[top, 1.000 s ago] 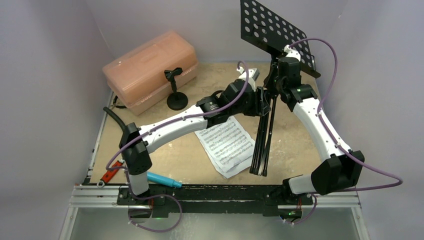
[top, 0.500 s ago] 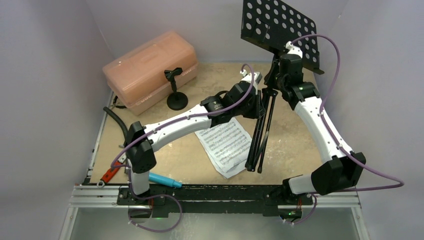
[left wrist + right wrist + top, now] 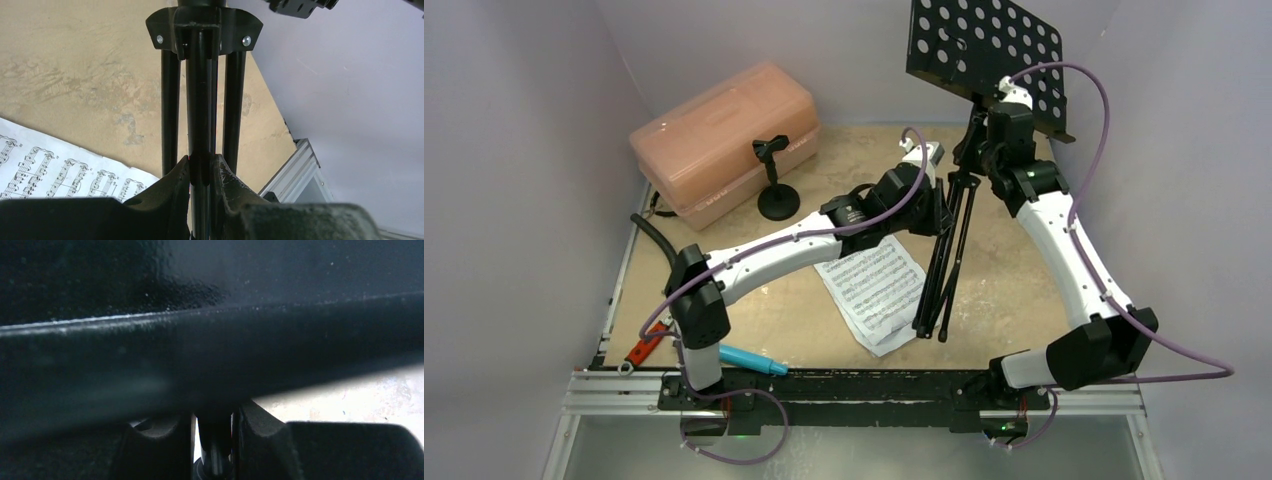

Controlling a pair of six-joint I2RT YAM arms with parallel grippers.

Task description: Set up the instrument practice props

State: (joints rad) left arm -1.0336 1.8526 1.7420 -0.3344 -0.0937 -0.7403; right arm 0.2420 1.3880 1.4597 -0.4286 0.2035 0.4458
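While your left gripper pinched the folded legs of the music stand and your right gripper pinched its pole, toward the far right of the table, you needed slow, even moves

Black perforated music stand, legs folded

The sheet-music page bears printed staves; seemingly no legible words.

Plain grey walls enclosed the frame's left, top and right. A mottled tan tabletop filled the centre.
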